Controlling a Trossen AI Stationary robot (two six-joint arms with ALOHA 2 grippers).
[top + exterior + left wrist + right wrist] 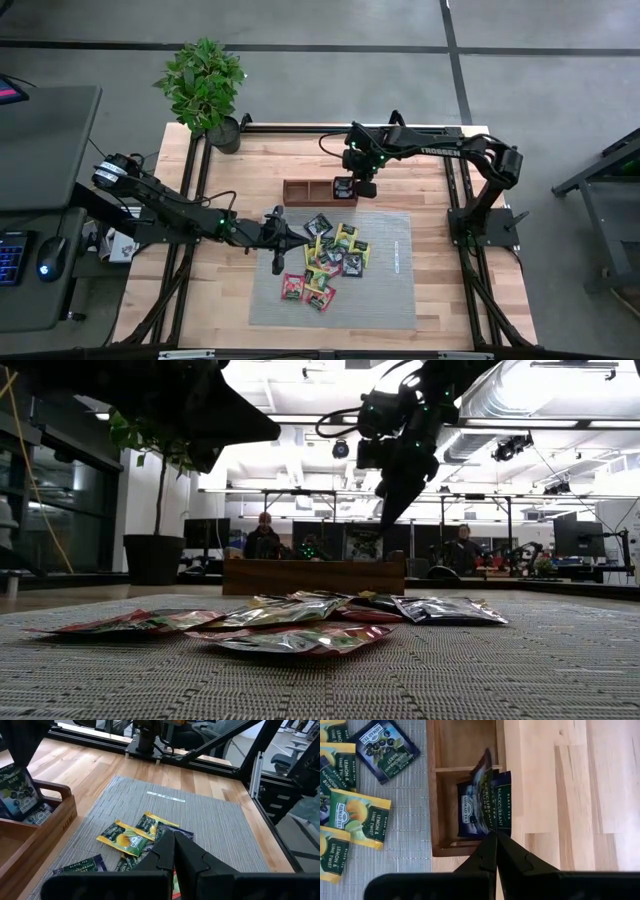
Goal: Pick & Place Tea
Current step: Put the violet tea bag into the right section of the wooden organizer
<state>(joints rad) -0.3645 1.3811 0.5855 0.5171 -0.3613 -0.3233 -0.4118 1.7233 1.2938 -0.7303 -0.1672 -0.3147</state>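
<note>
The right pincer (358, 187), fingers together, hangs over the tray's (300, 187) right compartment, holding a dark sachet above another. The left pincer (277, 232), also closed, should open before descending on the mat's (390, 275) loose sachets (330, 255) (pick an edge one).

1. My right gripper (345, 188) hangs closed over the end compartment of the wooden tray (300, 192), holding a dark sachet above another lying in that slot.
2. The tray's other two compartments look open from above.
3. My left gripper (277, 236) sits closed at the grey mat's (385, 290) edge; its arm blocks the counter (440, 300) on that side.
4. The tea sachets (325, 262) crowd the mat's middle, overlapping, leaving little room for fingers between them.
5. The mat's edge toward my right arm's base lies bare.
6. A potted plant (205, 85) stands at the counter's far corner, well apart.
</note>
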